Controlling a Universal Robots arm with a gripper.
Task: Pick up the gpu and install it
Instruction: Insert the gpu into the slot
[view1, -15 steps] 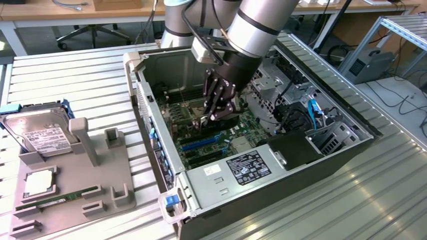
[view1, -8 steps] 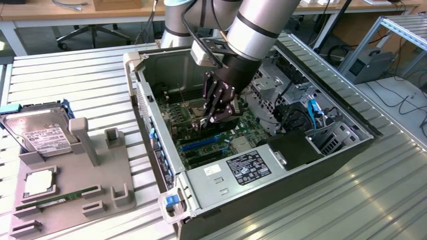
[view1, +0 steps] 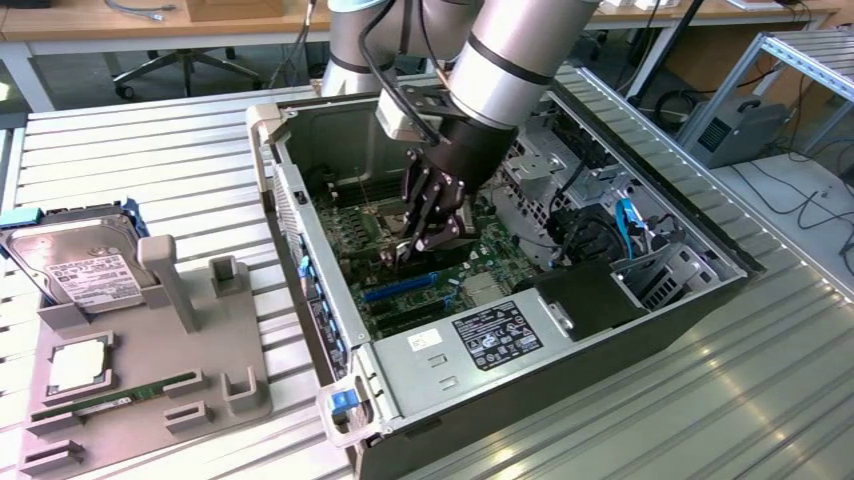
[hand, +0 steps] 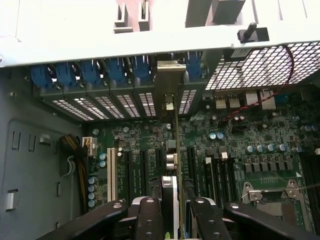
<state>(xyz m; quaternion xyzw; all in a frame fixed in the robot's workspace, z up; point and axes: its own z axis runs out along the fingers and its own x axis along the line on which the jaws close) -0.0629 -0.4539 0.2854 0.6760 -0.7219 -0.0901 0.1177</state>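
Your hand (hand: 172, 210) pinches the gpu (hand: 176, 145) edge-on between its fingers (hand: 150, 215), low inside the open case (view1: 280, 160). The card stands upright over the motherboard (view1: 501, 245), its silver bracket (hand: 170, 87) meeting the rear slot openings just below the blue clips (hand: 90, 72). Judge the card as close to its slot, not visibly seated. Keep it square to the slot, hold the bracket in line with its opening, and press straight down; avoid any tilt toward the neighbouring slots (hand: 111, 172).
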